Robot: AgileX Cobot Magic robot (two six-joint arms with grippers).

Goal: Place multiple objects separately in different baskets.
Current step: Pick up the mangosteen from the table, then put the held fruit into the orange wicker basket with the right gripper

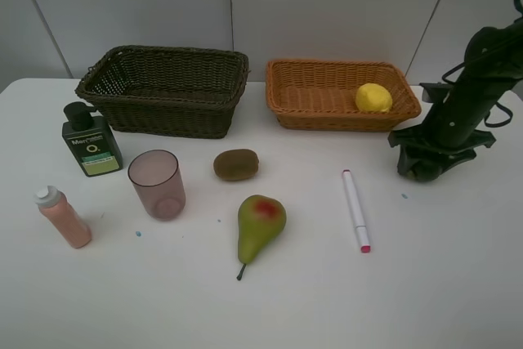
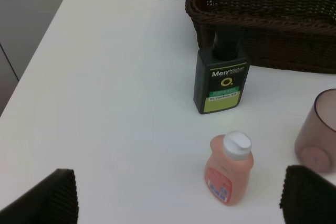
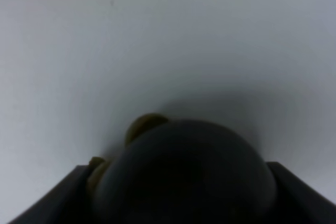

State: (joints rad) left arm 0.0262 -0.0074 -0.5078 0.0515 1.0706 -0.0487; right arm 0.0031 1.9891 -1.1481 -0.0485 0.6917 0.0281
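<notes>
My right gripper (image 1: pixel 425 166) is down on the table at the right, in front of the tan basket (image 1: pixel 343 121). Its fingers sit against both sides of the dark green round fruit (image 3: pixel 184 177), which fills the gap between them. A lemon (image 1: pixel 373 97) lies in the tan basket. The dark brown basket (image 1: pixel 167 117) holds nothing that I can see. On the table lie a kiwi (image 1: pixel 236 164), a pear (image 1: pixel 261 222) and a marker (image 1: pixel 355 208). My left gripper (image 2: pixel 181 200) is open, above the table near the pink bottle (image 2: pixel 229 174).
A pinkish cup (image 1: pixel 157 184) stands left of the kiwi. The dark green bottle (image 1: pixel 91 140) stands just in front of the dark basket's left corner, with the pink bottle (image 1: pixel 64 217) nearer the front. A grey wall rises behind both baskets.
</notes>
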